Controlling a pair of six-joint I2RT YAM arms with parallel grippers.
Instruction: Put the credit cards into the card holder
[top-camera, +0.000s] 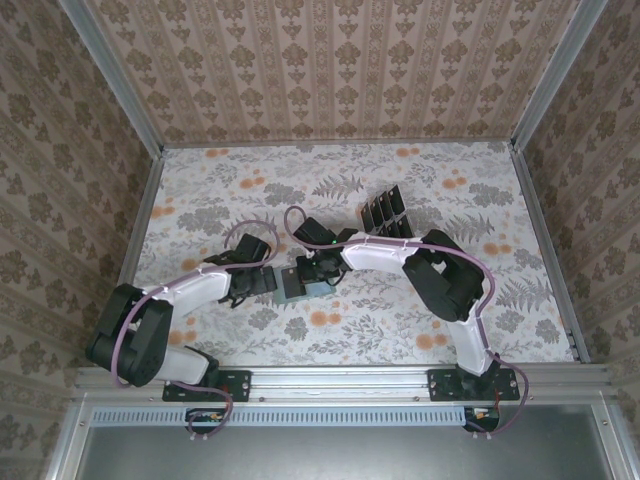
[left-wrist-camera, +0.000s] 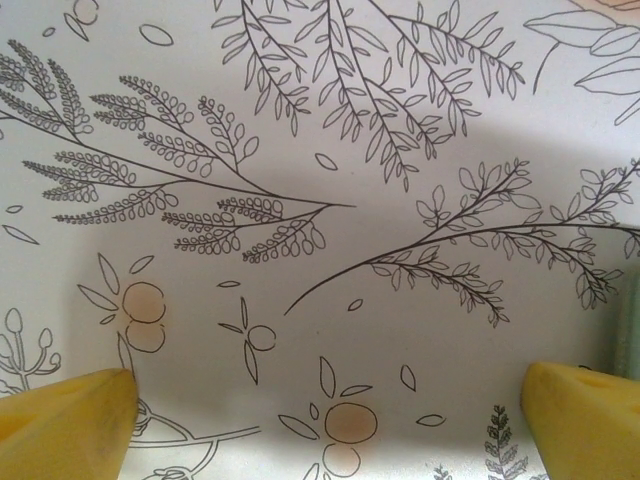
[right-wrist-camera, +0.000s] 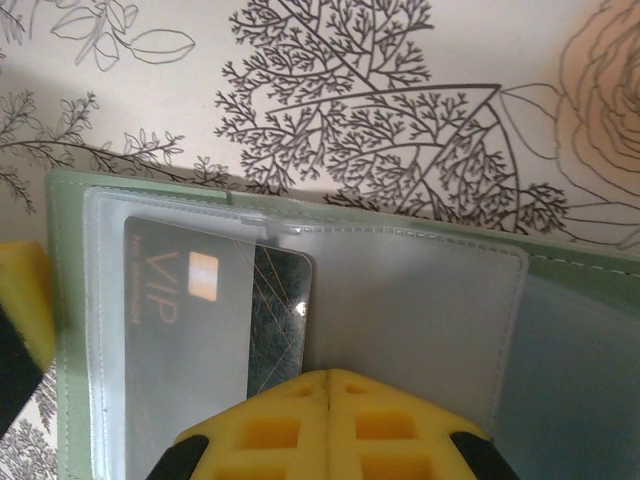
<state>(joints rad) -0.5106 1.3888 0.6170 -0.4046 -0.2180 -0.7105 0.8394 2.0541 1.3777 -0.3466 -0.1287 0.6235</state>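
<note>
Insertion seems halfway: drive your closed right gripper (right-wrist-camera: 328, 382) to seat the VIP card (right-wrist-camera: 200, 300) in the card holder (right-wrist-camera: 140, 181); left gripper (left-wrist-camera: 325, 425) gapes.

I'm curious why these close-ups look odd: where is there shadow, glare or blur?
Left wrist view: a broad soft shadow crosses the patterned tablecloth, and the yellow fingers at the bottom corners are blurred. Right wrist view: a tiny white glint sits on the black card, hazed where the frosted sleeve of the wallet covers it. Top view: even light, no glare.
</note>
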